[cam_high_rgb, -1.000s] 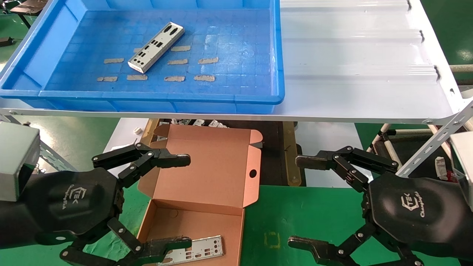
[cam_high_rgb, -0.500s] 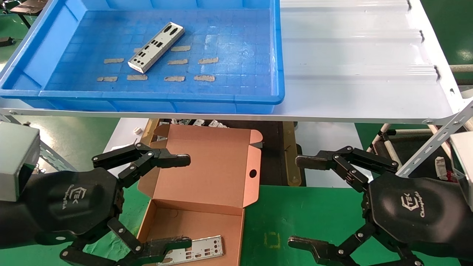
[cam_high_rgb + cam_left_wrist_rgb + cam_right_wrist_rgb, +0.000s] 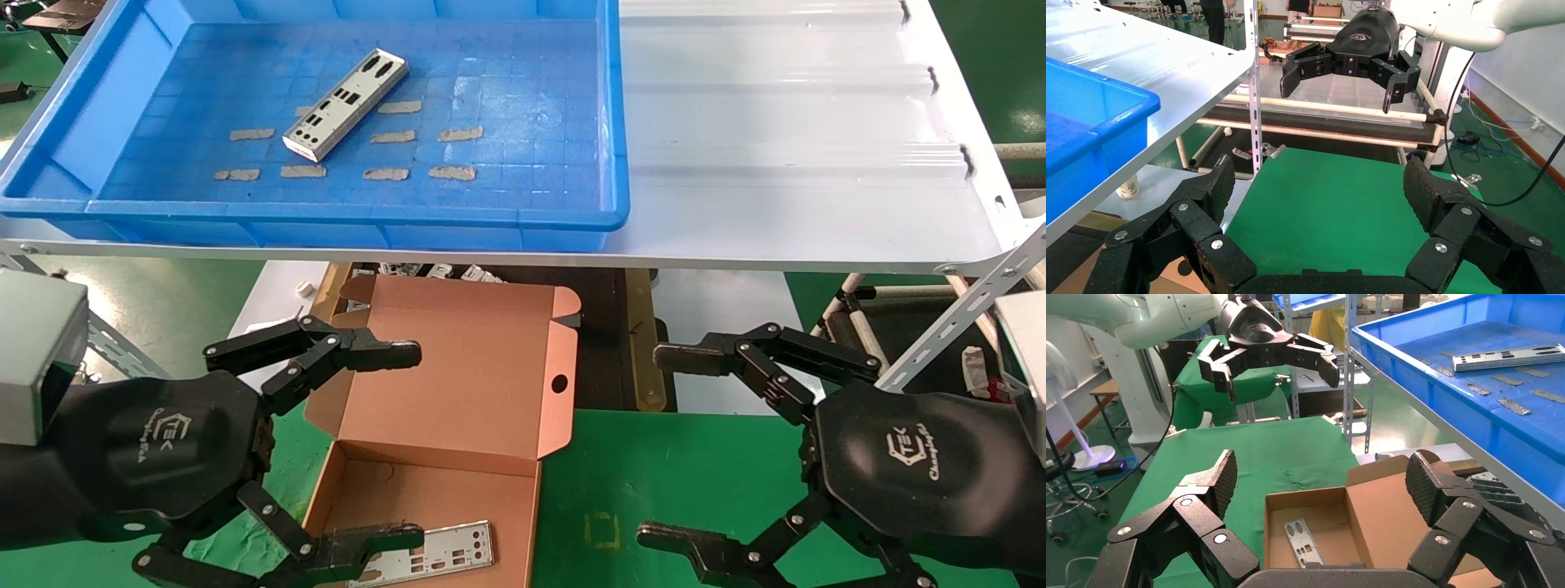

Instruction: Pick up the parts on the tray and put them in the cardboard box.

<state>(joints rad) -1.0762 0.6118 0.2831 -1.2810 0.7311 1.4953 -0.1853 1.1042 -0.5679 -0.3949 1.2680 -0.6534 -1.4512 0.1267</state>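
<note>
L gripper sits low on your left, jaws spread wide, nothing between them. One black finger is over the box lid, the other finger over the box base, overlapping the near end of the plate inside. R gripper mirrors it on your right, jaws also wide apart and empty, over the green mat w/ clear room all round. Both have ribbed rubbery pads on black linkage fingers.

Cardboard box lies between the two grippers, closer to the L one. Brown corrugated, lid hinged up and back, side flap w/ a round hole facing the R gripper. One part lies flat on the box floor: thin silvery plate, long and narrow, small cut-outs. Rest of the floor is bare.

Above and behind both grippers, the white ribbed metal shelf has its front edge overhanging the far end of the box. The tray takes the L side of the shelf, front wall close to the shelf edge. Blue plastic, shallow, grid floor. One stack of parts in tray, lying diagonal near mid-floor, clear of all walls. Tan tape strips are stuck in three rows beside and in front of it. R half of the shelf is bare.
</note>
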